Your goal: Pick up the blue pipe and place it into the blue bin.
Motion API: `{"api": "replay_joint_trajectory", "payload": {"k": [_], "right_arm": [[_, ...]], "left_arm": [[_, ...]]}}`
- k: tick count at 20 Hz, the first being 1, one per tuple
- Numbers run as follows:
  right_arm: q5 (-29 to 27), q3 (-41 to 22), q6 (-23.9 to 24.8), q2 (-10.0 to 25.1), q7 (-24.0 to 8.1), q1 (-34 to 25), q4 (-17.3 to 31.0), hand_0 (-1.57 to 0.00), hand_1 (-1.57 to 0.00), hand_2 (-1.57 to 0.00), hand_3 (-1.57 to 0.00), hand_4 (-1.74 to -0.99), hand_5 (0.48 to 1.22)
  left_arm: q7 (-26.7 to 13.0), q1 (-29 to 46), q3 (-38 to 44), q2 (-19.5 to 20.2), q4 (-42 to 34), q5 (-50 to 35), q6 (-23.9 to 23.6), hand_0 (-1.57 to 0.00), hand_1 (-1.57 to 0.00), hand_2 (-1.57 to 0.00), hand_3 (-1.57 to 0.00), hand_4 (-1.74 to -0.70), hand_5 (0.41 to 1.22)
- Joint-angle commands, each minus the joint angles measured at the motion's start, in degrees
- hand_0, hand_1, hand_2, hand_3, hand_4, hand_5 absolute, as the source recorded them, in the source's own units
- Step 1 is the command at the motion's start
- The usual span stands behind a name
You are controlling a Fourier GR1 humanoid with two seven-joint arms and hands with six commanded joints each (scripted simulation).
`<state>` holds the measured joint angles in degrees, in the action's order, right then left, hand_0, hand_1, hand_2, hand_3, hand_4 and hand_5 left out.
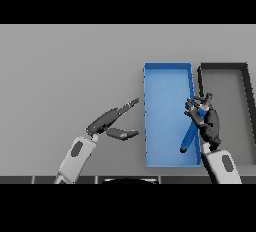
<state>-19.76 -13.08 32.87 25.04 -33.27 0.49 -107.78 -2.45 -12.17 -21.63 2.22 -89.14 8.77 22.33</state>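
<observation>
A: In the head view, our right hand (205, 121) hangs over the right side of the bin (165, 76), fingers curled round the upper end of the pipe (189, 136).

B: And the pipe slants down and to the left from that grasp. Its lower end points at the near right part of the bin floor. We cannot tell whether that tip touches the floor or hangs just above it.

A: Our left hand (112, 121) is off to the left, near the bin's left wall but apart from it. Fingers and thumb are spread, with nothing between them.

B: To the right of the bin sits a black bin (222, 67), close beside it. We should keep the pipe out of that one.

A: How do we judge the pipe handles?

B: It looks stiff and straight, probably light, with a smooth round surface that could slip or roll in the fingers. We hold it at one end, so the free end swings low. A hold nearer the middle would likely balance it better.

A: For now, we judge the pipe is already above the bin's inside. What remains seems to be letting it go so it lies on the floor.

B: Agreed. Once freed, it may roll to a wall.
</observation>
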Motion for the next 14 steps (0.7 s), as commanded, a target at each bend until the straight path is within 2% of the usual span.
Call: {"api": "replay_joint_trajectory", "payload": {"k": [1, 2, 4, 6, 7, 10, 11, 12, 14], "right_arm": [[-1.88, -0.78, 1.80, 0.98, -0.77, -0.43, 0.55, -1.57, -1.57, -1.57, -0.41, -1.677, 1.171], [-3.37, -1.82, 3.85, 2.15, -0.76, -0.94, 1.00, -1.57, -1.57, -1.52, -0.45, -1.626, 1.161], [-6.32, -3.05, 7.22, 3.38, -0.75, -1.25, 2.00, -1.08, -1.03, -0.99, -0.29, -1.469, 1.148], [-9.71, -5.56, 10.96, 7.27, -0.91, -2.30, 3.22, -0.69, -0.66, -0.63, -0.19, -1.370, 1.125], [-11.34, -7.60, 10.26, 10.51, -1.23, -3.27, 3.42, -0.55, -0.52, -0.50, -0.15, -1.339, 1.108], [-14.41, -18.00, 10.56, 19.73, -1.67, -7.87, 5.75, -0.28, -0.27, -0.26, -0.08, -1.250, 0.962], [-17.43, -21.40, 10.19, 23.34, -1.67, -9.44, 5.54, -0.23, -0.21, -0.21, -0.06, -1.233, 0.913], [-19.88, -24.85, 9.94, 25.91, -1.67, -11.51, 5.61, -0.18, -0.17, -0.16, -0.05, -1.219, 0.870], [-23.67, -31.03, 9.93, 28.71, -1.67, -16.71, 6.68, -0.12, -0.11, -0.11, -0.03, -1.190, 0.809]], "left_arm": [[-0.04, 0.16, 0.34, 0.51, -0.16, -0.20, 0.17, 0.00, 0.00, 0.00, 0.00, -0.92, 0.489], [-0.45, -0.03, 0.35, 0.34, -0.12, -0.33, 0.20, 0.00, 0.00, 0.00, 0.00, -0.92, 0.491], [-0.67, 0.03, -0.02, -0.20, 0.30, 0.04, -0.04, 0.00, 0.00, 0.00, 0.00, -0.92, 0.493], [0.19, 0.76, -0.10, -0.01, 0.05, -0.15, 0.17, 0.00, 0.00, 0.00, 0.00, -0.92, 0.493], [-0.57, 0.27, 0.27, 0.16, 0.19, -0.46, 0.36, 0.00, 0.00, 0.00, 0.00, -0.93, 0.494], [-0.64, 0.50, -0.03, -0.17, -0.08, -0.10, -0.09, 0.00, 0.00, 0.00, 0.00, -0.93, 0.494], [-0.21, 0.79, 0.02, 0.02, -0.08, -0.06, -0.12, 0.00, 0.00, 0.00, 0.00, -0.93, 0.496], [-0.49, 0.39, 0.26, 0.16, -0.15, -0.34, 0.10, 0.00, 0.00, 0.00, 0.00, -0.93, 0.495], [-0.58, 0.00, 0.24, 0.11, -0.06, -0.34, 0.18, 0.00, 0.00, 0.00, 0.00, -0.93, 0.496]]}}
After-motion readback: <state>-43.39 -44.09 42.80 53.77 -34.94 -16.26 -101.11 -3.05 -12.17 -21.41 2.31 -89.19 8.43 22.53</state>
